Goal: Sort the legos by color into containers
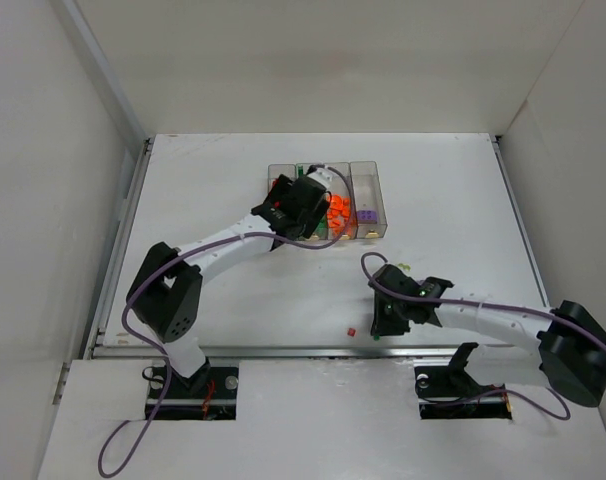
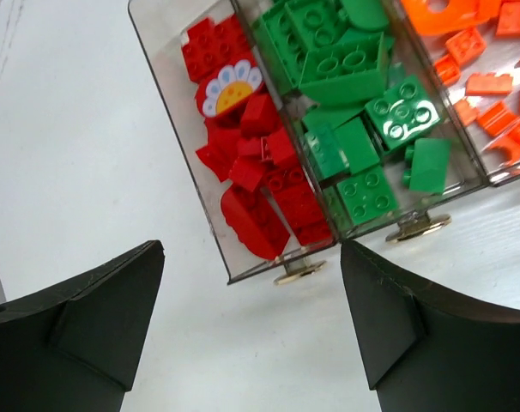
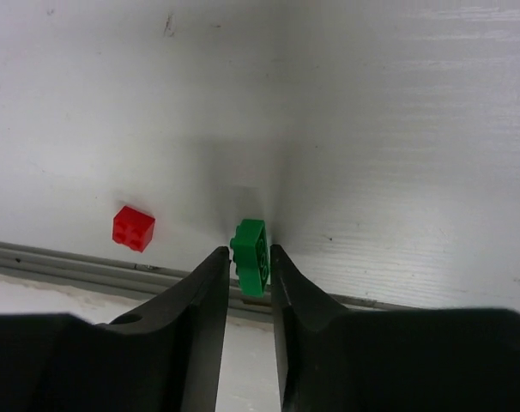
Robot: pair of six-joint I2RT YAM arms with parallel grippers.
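The containers (image 1: 367, 190) stand in a row at the far middle of the table. In the left wrist view one bin holds red legos (image 2: 251, 163), the one beside it green legos (image 2: 354, 103), and another orange legos (image 2: 492, 77). My left gripper (image 1: 301, 207) hangs open and empty over the near end of the red and green bins (image 2: 251, 253). Close to the table's front edge my right gripper (image 1: 381, 327) is shut on a small green lego (image 3: 251, 256), one finger against each side. A small red lego (image 3: 133, 228) lies loose on the table to its left (image 1: 351, 330).
A grey metal rail (image 3: 63, 264) runs along the table's front edge right in front of the green lego. White walls close in the table on the left, right and far sides. The rightmost bin holds a purple piece (image 1: 366, 213).
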